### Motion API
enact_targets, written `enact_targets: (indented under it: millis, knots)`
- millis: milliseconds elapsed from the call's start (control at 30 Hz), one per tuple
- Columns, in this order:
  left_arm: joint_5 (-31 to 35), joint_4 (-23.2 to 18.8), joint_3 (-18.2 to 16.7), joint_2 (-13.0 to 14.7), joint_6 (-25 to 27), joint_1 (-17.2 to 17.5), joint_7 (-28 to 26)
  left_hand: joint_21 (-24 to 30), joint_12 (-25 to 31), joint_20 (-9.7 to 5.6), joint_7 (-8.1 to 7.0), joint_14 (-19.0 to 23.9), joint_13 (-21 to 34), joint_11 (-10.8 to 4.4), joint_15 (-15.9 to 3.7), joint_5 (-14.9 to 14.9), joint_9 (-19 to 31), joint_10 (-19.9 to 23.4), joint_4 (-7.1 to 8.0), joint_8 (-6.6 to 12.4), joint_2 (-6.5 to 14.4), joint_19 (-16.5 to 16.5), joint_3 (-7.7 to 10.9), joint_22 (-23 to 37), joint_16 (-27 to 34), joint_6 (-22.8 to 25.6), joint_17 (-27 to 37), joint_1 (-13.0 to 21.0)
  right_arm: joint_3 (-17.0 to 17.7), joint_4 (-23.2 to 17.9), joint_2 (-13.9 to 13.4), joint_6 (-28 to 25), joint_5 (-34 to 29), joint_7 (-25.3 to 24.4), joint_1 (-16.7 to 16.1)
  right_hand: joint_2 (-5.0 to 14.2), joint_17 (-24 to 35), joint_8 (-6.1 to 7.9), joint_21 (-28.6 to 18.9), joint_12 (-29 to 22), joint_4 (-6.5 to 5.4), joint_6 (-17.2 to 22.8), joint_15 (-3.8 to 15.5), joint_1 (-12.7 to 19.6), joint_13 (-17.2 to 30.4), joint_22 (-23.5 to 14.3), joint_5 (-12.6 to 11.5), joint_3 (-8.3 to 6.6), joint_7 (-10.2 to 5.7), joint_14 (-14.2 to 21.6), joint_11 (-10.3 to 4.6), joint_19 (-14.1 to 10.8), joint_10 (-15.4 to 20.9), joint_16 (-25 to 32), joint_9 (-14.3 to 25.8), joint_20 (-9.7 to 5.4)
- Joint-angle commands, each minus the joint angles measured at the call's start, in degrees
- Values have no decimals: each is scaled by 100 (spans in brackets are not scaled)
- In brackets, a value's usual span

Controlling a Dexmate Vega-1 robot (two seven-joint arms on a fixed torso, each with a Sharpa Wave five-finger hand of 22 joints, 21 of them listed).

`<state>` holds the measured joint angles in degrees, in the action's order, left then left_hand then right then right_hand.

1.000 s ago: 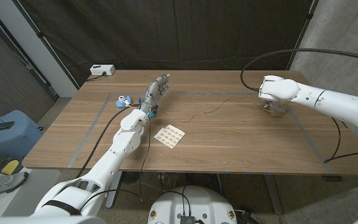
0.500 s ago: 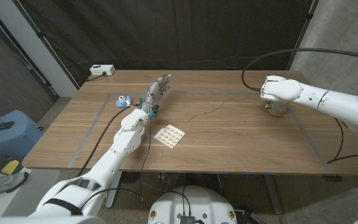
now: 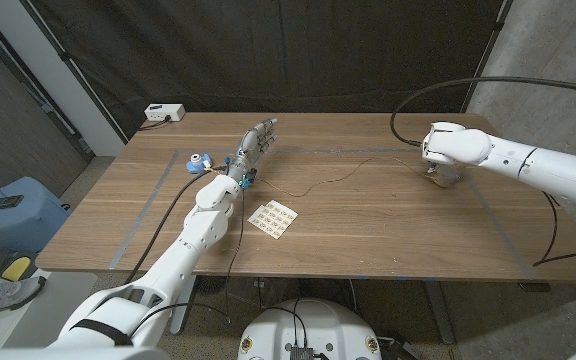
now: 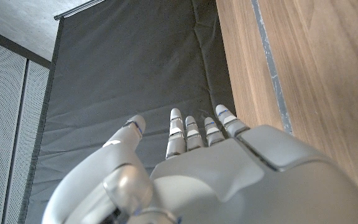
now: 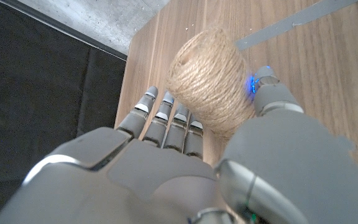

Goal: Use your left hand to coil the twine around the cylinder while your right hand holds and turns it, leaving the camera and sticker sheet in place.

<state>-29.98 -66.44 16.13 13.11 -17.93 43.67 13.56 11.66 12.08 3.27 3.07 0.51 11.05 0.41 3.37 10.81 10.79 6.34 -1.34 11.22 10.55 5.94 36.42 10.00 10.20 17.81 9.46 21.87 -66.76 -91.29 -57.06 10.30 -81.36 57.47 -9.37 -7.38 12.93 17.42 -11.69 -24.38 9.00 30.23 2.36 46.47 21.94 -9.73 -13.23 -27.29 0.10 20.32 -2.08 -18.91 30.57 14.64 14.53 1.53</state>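
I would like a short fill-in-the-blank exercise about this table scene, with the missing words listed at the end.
1. The right hand is closing around the twine-wrapped cylinder with its thumb and its ____.
2. The left hand holds nothing, and its fingers are stretched out ____.
3. The sticker sheet lies on the ____ table.
4. A loose strand of twine runs across the table from the cylinder toward the ____ hand.

Missing words: fingers; straight; wooden; left
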Motion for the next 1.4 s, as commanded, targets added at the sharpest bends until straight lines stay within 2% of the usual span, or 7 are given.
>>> enact_targets:
  millis: [33,367,1400]
  knots:
    - [-9,-81,27,-12,-22,50,15,-6,10,-10,19,58,10,1,11,31,24,52,-16,-3,12,44,3,20,5,48,18,64,212,-313,-176,-112,-26,-82,-166,-22,24,40,-44,-58,3,75,228,19,28,-33,-51,-51,-30,75,-3,-83,84,30,17,-36]
    - [-3,-103,48,-9,-17,54,19,-7,12,-16,18,59,11,0,9,31,25,63,-20,-10,9,47,2,20,4,44,17,65,398,-502,-262,-199,13,-205,-303,-29,43,73,-56,-124,-3,173,294,13,52,-35,-58,-79,-88,184,-40,-166,181,40,30,-55]
    - [-58,112,62,-37,-187,-125,241,-10,10,-14,12,62,11,11,5,34,26,75,-30,-19,8,49,1,20,2,53,17,68,737,-952,-235,-568,142,-283,-451,-33,89,116,-54,-237,6,299,387,45,106,-39,-68,-168,-113,376,-70,-280,316,43,60,-72]
